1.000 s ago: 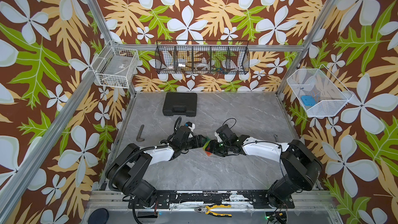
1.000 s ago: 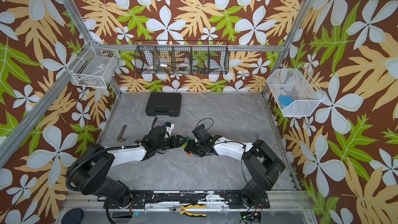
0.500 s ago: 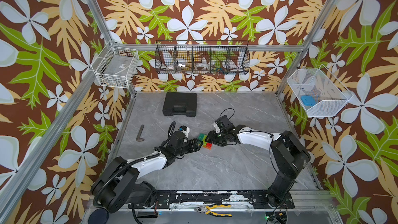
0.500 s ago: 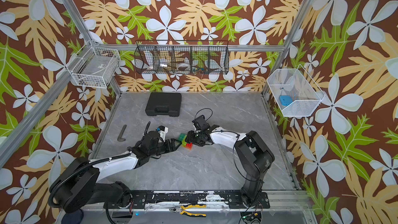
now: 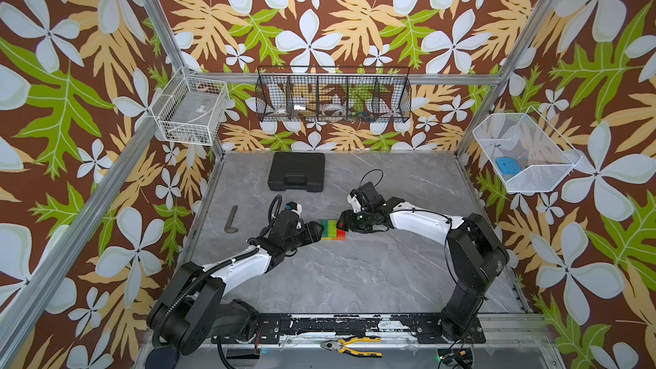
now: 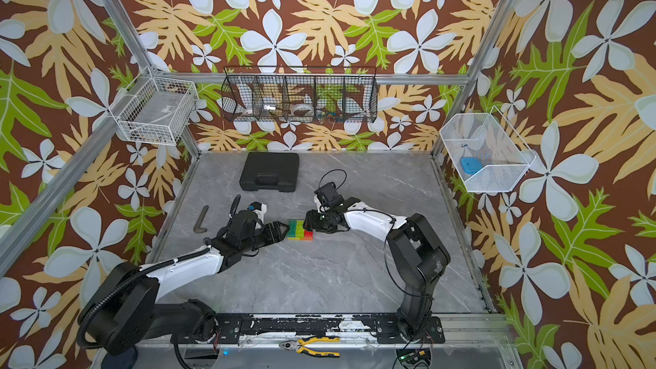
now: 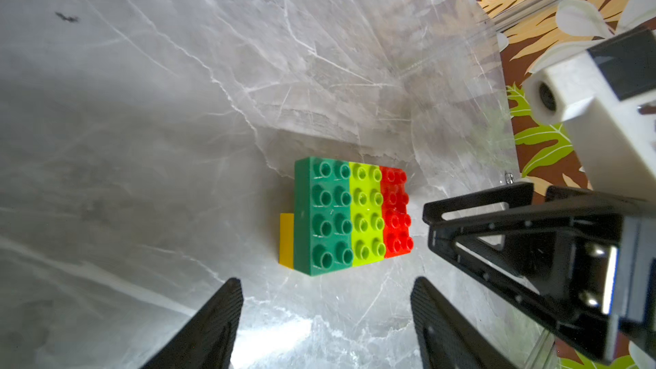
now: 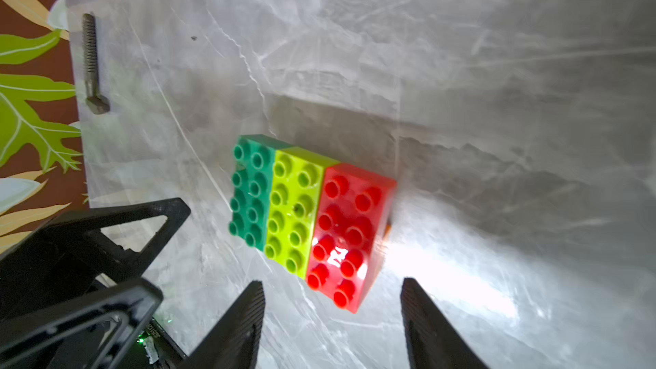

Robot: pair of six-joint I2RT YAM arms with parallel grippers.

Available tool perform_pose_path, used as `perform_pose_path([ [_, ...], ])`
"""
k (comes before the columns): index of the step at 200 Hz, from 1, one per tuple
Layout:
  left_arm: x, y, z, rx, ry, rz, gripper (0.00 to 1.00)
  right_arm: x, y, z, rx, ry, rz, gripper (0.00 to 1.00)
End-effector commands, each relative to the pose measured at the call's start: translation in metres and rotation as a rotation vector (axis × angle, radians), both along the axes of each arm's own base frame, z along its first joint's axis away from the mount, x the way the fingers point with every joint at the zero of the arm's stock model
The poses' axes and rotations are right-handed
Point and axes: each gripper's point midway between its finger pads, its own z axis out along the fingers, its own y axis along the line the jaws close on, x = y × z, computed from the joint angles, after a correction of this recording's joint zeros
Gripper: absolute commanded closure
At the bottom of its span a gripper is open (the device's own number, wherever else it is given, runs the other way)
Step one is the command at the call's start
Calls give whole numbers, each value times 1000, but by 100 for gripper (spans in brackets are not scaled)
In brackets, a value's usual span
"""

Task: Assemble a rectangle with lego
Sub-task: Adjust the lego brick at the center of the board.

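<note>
Both hands have just backed off: left hand (image 5: 317, 229) and right hand (image 5: 343, 223) are spread and empty, and the striped lego rectangle (image 5: 333, 230) sits on the desk (image 5: 355, 278) right between them. Looks basically assembled to me.
</note>
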Motion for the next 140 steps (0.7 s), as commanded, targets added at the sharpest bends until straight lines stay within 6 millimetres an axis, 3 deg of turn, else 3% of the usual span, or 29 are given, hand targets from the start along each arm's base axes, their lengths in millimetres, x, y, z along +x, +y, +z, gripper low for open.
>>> perform_pose_path([
  [1,7,-5,3,-26,-27,-1,25,-2,-5,-7,-27,10,-7,41],
  [62,17,-17,3,-50,-36,-32,30,2,2,-13,-1,24,-24,48],
  [140,13,-18,-6,-39,-16,-52,39,2,14,-15,31,33,-5,56],
])
